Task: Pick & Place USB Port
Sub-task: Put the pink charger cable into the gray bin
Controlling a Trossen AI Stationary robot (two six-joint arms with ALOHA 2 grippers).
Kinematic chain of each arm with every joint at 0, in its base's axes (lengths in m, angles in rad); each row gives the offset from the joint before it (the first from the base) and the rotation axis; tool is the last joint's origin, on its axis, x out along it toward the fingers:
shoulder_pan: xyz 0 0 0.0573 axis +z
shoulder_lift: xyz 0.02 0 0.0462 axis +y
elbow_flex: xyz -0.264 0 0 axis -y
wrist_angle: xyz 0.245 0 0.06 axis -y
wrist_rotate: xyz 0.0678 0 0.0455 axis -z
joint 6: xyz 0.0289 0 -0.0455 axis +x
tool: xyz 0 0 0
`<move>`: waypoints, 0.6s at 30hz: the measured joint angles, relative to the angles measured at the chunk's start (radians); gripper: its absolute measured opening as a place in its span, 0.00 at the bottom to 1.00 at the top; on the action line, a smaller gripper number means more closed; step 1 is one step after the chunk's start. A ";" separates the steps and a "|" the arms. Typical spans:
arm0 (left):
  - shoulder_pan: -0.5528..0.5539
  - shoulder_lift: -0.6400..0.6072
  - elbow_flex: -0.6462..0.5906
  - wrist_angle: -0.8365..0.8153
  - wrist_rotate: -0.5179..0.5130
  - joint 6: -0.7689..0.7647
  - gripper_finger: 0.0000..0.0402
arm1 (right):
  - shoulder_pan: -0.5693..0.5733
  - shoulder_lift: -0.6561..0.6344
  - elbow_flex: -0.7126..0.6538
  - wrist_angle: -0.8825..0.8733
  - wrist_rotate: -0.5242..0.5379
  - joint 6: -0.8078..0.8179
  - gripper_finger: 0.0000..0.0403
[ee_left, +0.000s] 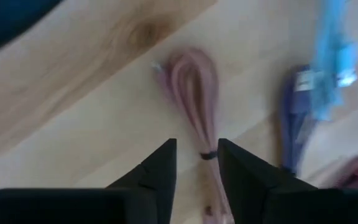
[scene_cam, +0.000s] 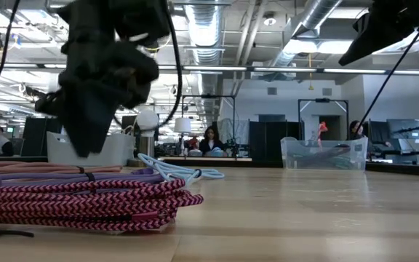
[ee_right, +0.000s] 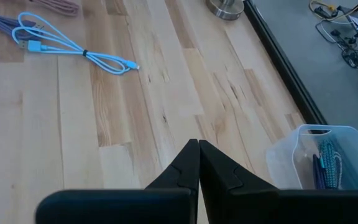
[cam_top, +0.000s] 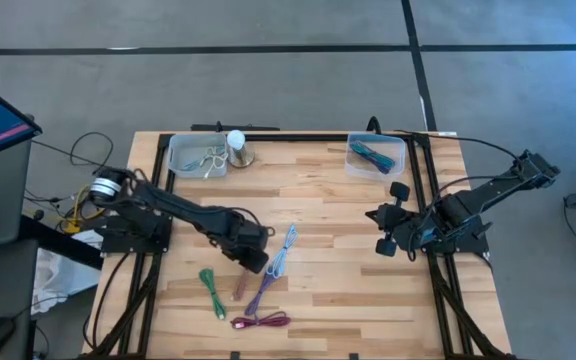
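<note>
Pink USB cable lies on bench, left-centre, between green and purple cables. Left pincer hovers above, released, straddling it. Reach step: you lower, then clench. Right pincer clenched, empty, waits right.

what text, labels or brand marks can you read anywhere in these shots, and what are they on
None can be read.
Bundled cables on the table: no print shows.
Clear bins: no labels show.
Left gripper and right gripper: plain dark fingers, no marks.
Room signs and screens beyond the table: too small to read.
</note>
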 joint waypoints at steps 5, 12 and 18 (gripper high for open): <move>0.000 0.067 0.000 0.028 0.001 0.000 0.39 | 0.000 0.000 0.000 0.000 0.000 -0.001 0.00; 0.000 0.109 0.000 0.145 0.008 0.020 0.48 | 0.000 0.000 0.000 0.000 0.000 0.000 0.00; -0.001 0.103 0.000 0.165 -0.013 0.042 0.46 | 0.000 0.000 0.000 0.000 0.000 0.000 0.00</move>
